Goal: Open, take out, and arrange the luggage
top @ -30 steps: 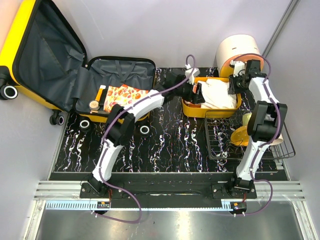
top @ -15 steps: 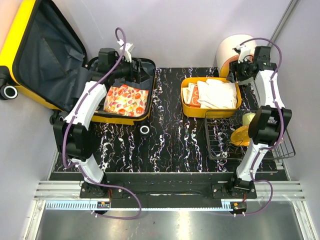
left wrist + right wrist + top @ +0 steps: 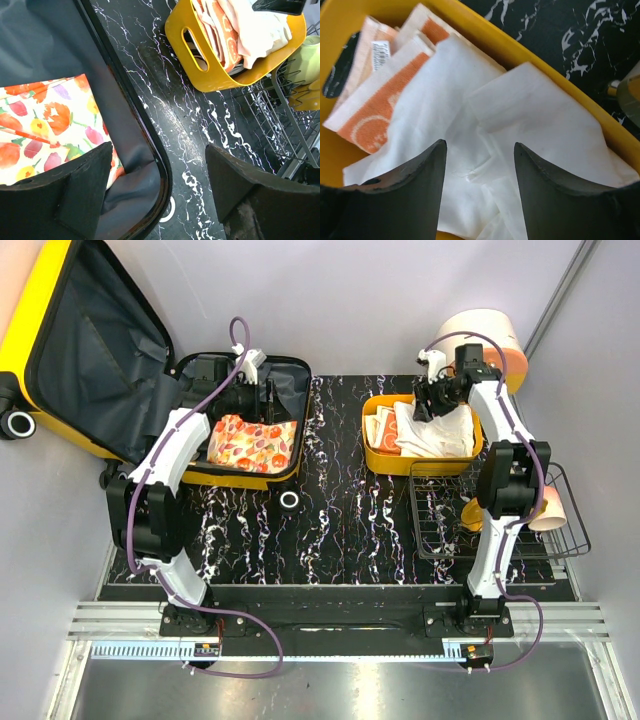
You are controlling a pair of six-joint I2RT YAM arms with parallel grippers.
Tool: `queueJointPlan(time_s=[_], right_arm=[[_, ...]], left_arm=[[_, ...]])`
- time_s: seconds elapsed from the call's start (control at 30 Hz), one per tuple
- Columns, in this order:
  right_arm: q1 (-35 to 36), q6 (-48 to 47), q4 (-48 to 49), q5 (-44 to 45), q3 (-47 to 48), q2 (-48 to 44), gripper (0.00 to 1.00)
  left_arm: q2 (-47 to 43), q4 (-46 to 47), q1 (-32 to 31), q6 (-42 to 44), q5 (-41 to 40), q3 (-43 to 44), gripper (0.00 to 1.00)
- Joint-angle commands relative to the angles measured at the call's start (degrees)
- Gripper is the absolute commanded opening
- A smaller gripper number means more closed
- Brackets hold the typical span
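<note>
The luggage [image 3: 60,350] lies open at the back left, its yellow lid tilted up and its grey-lined base [image 3: 285,380] flat on the table. A folded flower-print cloth [image 3: 255,440] rests in the base. My left gripper [image 3: 268,400] hovers open over the base's right side; in the left wrist view its jaws [image 3: 159,170] straddle the black rim [image 3: 145,125] beside the floral cloth [image 3: 45,125], holding nothing. My right gripper [image 3: 425,405] hangs open over the yellow basket [image 3: 373,455]. In the right wrist view its jaws [image 3: 480,150] stand just above white cloth [image 3: 520,125].
The basket [image 3: 485,35] also holds an orange-and-white towel [image 3: 375,100]. A wire rack [image 3: 500,530] with a yellow cup stands at the right, next to the basket. A peach cylinder [image 3: 490,335] stands behind the basket. A suitcase wheel [image 3: 289,500] sits on the marbled tabletop.
The left arm swung from the basket to the suitcase base. The right gripper opened and moved left from the cylinder to above the basket's white cloth.
</note>
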Motion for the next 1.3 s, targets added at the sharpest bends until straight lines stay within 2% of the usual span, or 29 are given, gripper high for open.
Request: queueJointPlan(time_s=[0.0,0.2,0.47,0.57,0.6,0.7,0.83,1.0,1.1,1.27], right_arm=[[-0.4,-1.9,3.1,5.6,-0.9,-0.1,0.63],[-0.4,-4.7,3.8,8.1,-3.8,-0.6,0.60],[-0.4,-4.3,2.4,6.2,-3.7,1.0,0.50],[-0.4,-4.0,1.6,6.0,-2.9,0.6,0.23],[-0.4,-4.0,1.6,6.0,-2.9,0.2,0.11],[-0.4,-5.6,0.0,6.0,-3.3,-3.0,0.01],[-0.4,-10.4,-4.4,4.6,-4.6,-8.1,0.00],[-0.4,-15.5,-12.5,3.5,-5.1,-10.0,0.00],[-0.4,-18.7,-16.1,3.2,-5.5,-9.0,0.00],[-0.4,-17.8,-17.3,3.0,-4.8,-2.1,0.00]], left_arm=[[-3.9,0.7,0.4,0.7,2.3,0.6,0.78],[-3.6,0.7,0.3,0.8,2.4,0.8,0.78],[-2.8,0.3,0.4,0.8,2.8,1.5,0.78],[-2.8,-0.5,0.4,1.5,2.8,1.4,0.77],[-3.1,-0.9,0.4,1.6,2.9,1.4,0.77],[-3.5,-1.1,0.5,2.1,2.8,1.1,0.77],[-4.0,-1.5,1.2,2.5,2.7,0.5,0.77],[-4.3,-2.8,1.9,3.6,2.8,0.2,0.76],[-4.4,-3.6,1.9,4.5,2.5,-0.3,0.76],[-4.4,-4.5,3.0,4.7,1.0,-1.4,0.76]])
